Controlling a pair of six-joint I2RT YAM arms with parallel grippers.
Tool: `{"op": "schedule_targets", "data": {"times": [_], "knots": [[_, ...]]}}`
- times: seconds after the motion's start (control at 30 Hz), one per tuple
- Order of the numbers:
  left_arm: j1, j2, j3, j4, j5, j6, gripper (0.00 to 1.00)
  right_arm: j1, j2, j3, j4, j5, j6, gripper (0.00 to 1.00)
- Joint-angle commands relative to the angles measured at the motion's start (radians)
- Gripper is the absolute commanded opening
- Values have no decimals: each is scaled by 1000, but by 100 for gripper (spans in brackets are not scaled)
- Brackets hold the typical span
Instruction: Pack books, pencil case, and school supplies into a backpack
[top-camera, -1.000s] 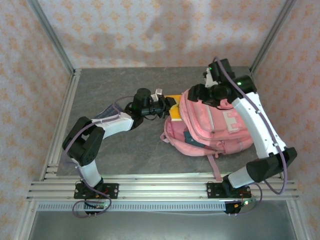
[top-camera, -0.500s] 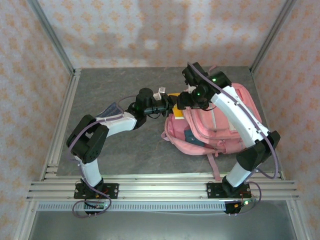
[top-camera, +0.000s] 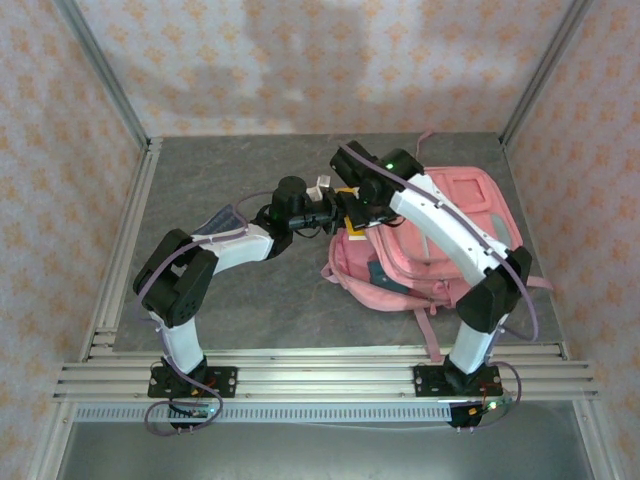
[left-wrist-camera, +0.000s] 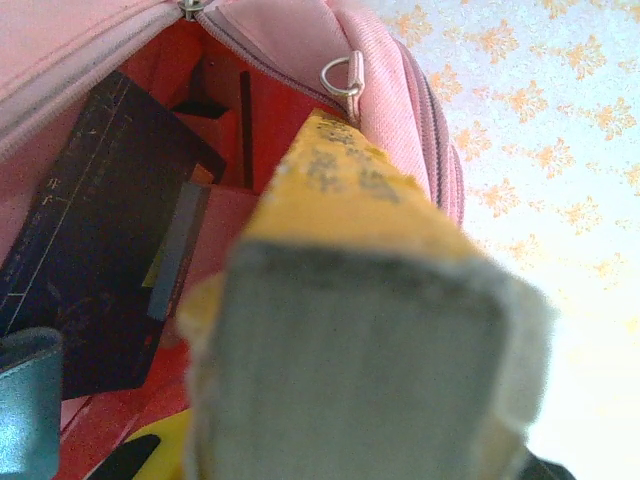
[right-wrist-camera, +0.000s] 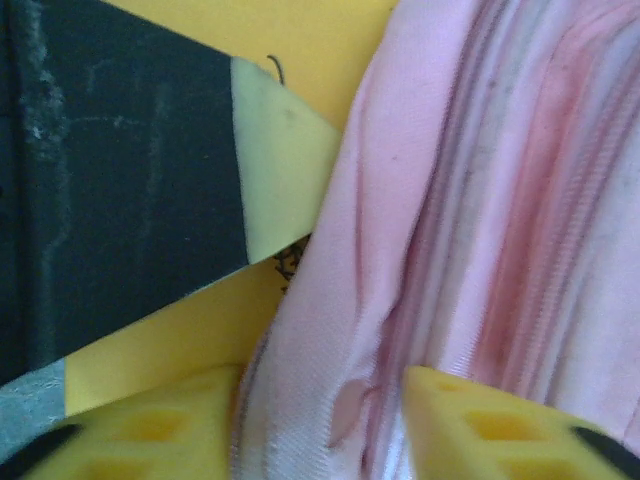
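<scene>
From above, the left tool (top-camera: 322, 208) and the right tool (top-camera: 356, 212) meet at the mouth of the backpack (top-camera: 455, 235), which lies on the bench (top-camera: 250, 300) just ahead of the left tool. Bare bench behind and beside that tool leaves room to back off. In the left wrist view the tool is clamped on the orange-yellow book (left-wrist-camera: 370, 300), whose far end sits at the zip rim straight ahead. Below and left of it, inside, lies the navy book (left-wrist-camera: 90, 240). The step in hand looks like feeding this book into the main compartment. In the right wrist view the 2 yellow fingers (right-wrist-camera: 480, 430) straddle a fold of pink rim fabric and are closing on it, but it is not pinched yet. The book lies just left of this tool. The next move probably calls for lifting the rim while the left tool pushes forward and down, keeping the book's corner off the zip ring (left-wrist-camera: 343, 72).
</scene>
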Motion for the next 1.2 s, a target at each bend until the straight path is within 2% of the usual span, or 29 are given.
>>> {"op": "schedule_targets", "data": {"times": [0.0, 0.03, 0.13, 0.2, 0.33, 0.47, 0.7, 0.97, 1.17], "knots": [[-14, -76, 67, 145, 41, 53, 0, 6, 8, 33, -49, 132, -16, 6], [-14, -86, 69, 99, 47, 83, 0, 7, -1, 41, -46, 156, -23, 0], [-12, -133, 73, -137, 55, 245, 0, -4, -29, 99, -43, 180, -73, 0], [-9, -158, 94, -363, 52, 389, 0, -30, -43, 157, -61, 143, -102, 0], [6, -187, 86, -572, 41, 518, 0, -80, -74, 224, -88, 87, -130, 0], [38, -214, 25, -589, 50, 518, 0, -102, -131, 216, -72, 83, -179, 0], [39, -214, 32, -542, 132, 537, 0, -139, -206, 186, -35, -52, -235, 0], [-13, -140, 126, -454, 149, 486, 0, -149, -234, 150, 8, -110, -200, 0], [-27, -74, 157, -312, 127, 366, 0, -149, -243, 131, 23, -118, -186, 0]]}}
